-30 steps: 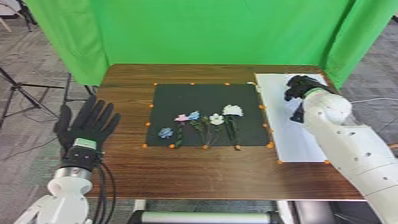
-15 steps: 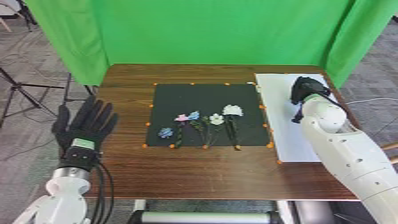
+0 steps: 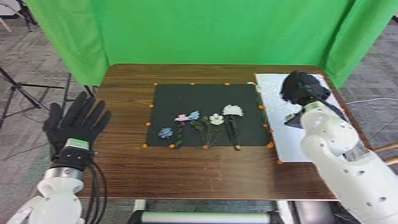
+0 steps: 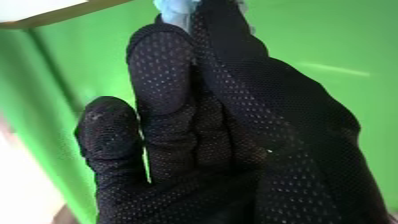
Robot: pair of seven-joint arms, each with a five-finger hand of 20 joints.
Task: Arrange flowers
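Over the far part of the white sheet (image 3: pixel 289 145) is my right hand (image 3: pixel 303 89). In the right wrist view, the thumb and a finger of my right hand (image 4: pixel 209 120) pinch a pale blue flower (image 4: pixel 178 6), its lower part hidden by the glove. On the black mat (image 3: pixel 200 95) lie a blue flower (image 3: pixel 165 133), a pink flower (image 3: pixel 181 118), a light blue flower (image 3: pixel 194 115), a small white flower (image 3: pixel 216 119) and a larger white flower (image 3: pixel 232 110), most with stems toward the near edge. My left hand (image 3: pixel 76 125), fingers straight, is left of the table.
Orange markers line the mat's border. A dark shape (image 3: pixel 293 120) lies by my right wrist over the sheet; I cannot tell what it is. Bare brown wood (image 3: pixel 195 175) runs along the table's near side. A green curtain (image 3: pixel 213 30) hangs behind, and a tripod stands at the left.
My right hand has turned and shifted slightly left, its forearm swinging nearer. My left hand has drifted a little left. The flowers on the mat have kept their places.
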